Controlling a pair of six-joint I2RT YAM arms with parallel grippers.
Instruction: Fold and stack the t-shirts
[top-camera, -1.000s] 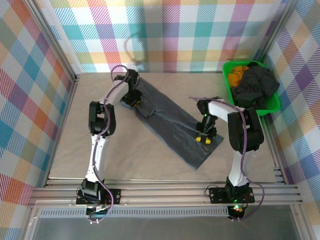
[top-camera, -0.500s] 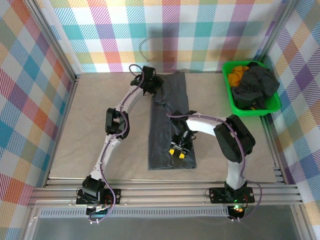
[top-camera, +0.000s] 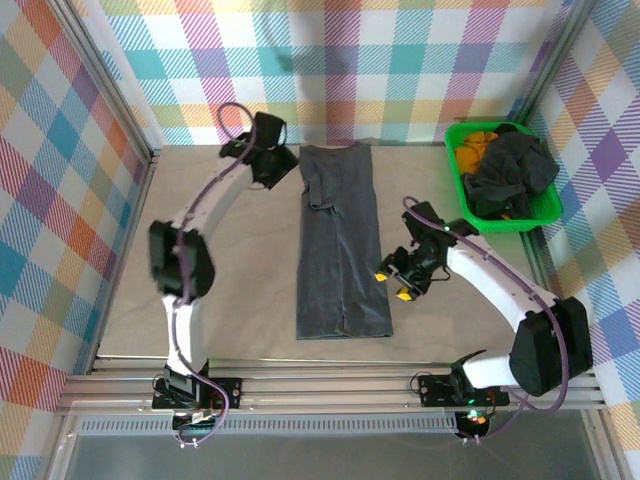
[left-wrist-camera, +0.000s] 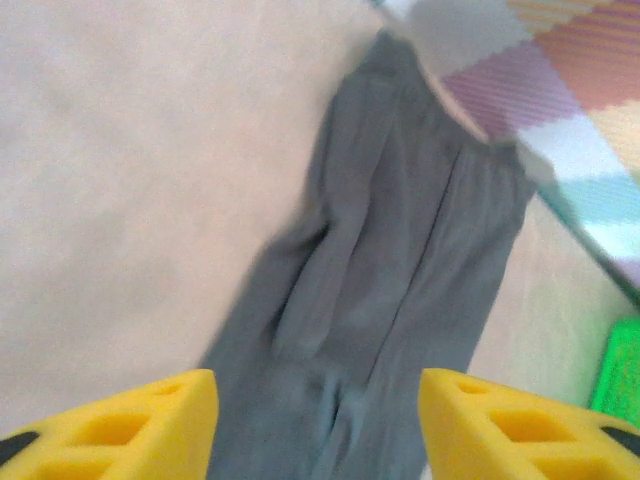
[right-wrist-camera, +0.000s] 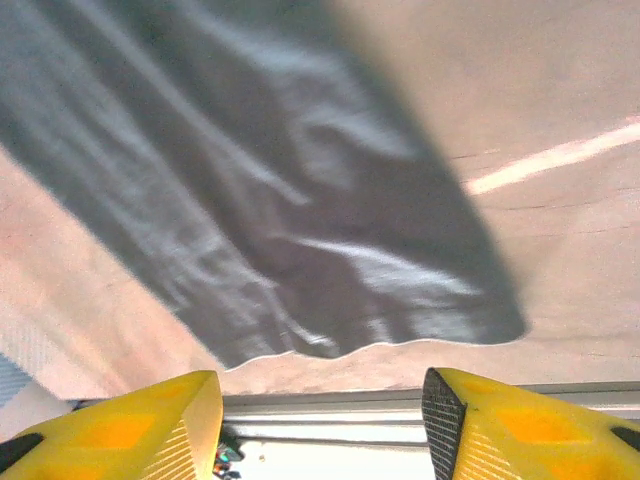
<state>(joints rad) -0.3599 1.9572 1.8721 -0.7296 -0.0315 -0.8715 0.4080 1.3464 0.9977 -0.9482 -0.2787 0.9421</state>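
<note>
The left tool (left-wrist-camera: 318, 420) stands wide, its yellow fingers (left-wrist-camera: 150, 425) apart with nothing between them. In the top view it hangs over the far part of the bench (top-camera: 240, 280), just beside the far left corner of the t-shirt (top-camera: 340, 250) and close to the checked wall (top-camera: 400, 70).

The right tool (right-wrist-camera: 320, 420) is wide too, with an empty gap between its fingers. It sits just to the right of the shirt's long right edge, towards the near end. Its wrist camera looks across the wrinkled hem to the metal rail (right-wrist-camera: 350, 405) at the bench edge.

The t-shirt lies flat in the middle of the bench as a long narrow strip. It is folded lengthwise and runs from the far wall towards the arms' bases.

Well to its right, in the far right corner, the green bin (top-camera: 505, 224) holds a crumpled heap of dark shirts (top-camera: 510, 170), with an orange cloth (top-camera: 475, 140) at the bin's far left.
</note>
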